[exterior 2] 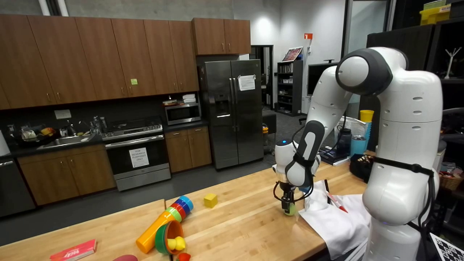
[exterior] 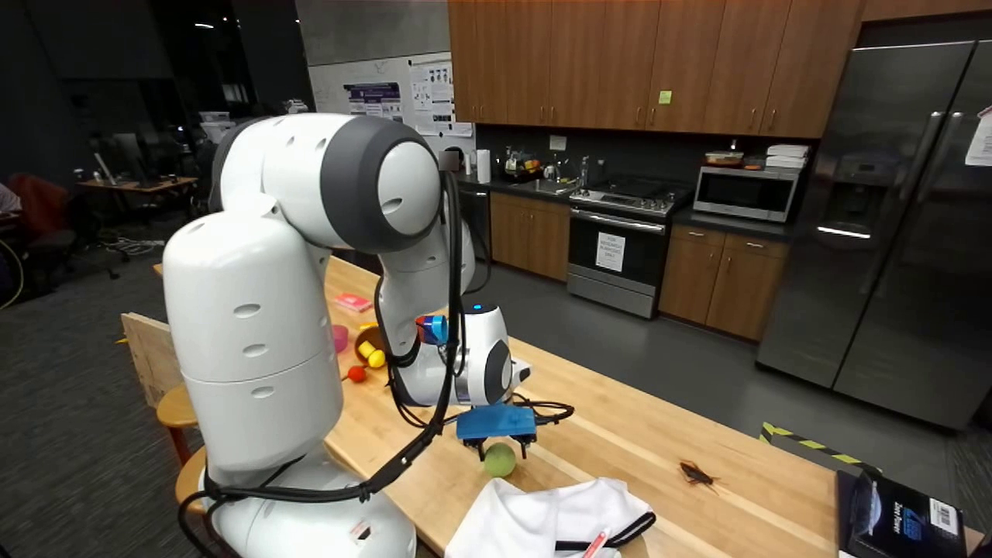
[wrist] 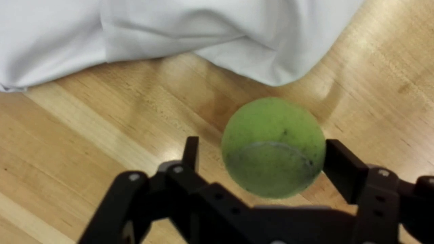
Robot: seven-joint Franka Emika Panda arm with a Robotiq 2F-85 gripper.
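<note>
Green and scuffed, the ball [wrist: 273, 147] sits just right of centre in the wrist view, on the wooden worktop [exterior 2: 235, 224]. The hand [wrist: 264, 156] stands wide around it, with a clear gap at the ball's left; at its right it touches the ball or nearly does. White cloth [wrist: 152, 30] spreads over the upper left of that view, near the ball but apart from it. In an exterior view the cloth takes the bottom centre, a red pen [exterior: 595, 545] on it; farther right lies a dark, bug-shaped thing [exterior: 696, 473], and a black box [exterior: 903, 519] is in the lower right. In an exterior view a yellow cube [exterior 2: 210, 200] is left of centre, low down, and stacked cups [exterior 2: 157, 232] lie on their side farther left, beside a green bowl [exterior 2: 160, 239]; a red packet [exterior 2: 74, 251] is at lower left.
</note>
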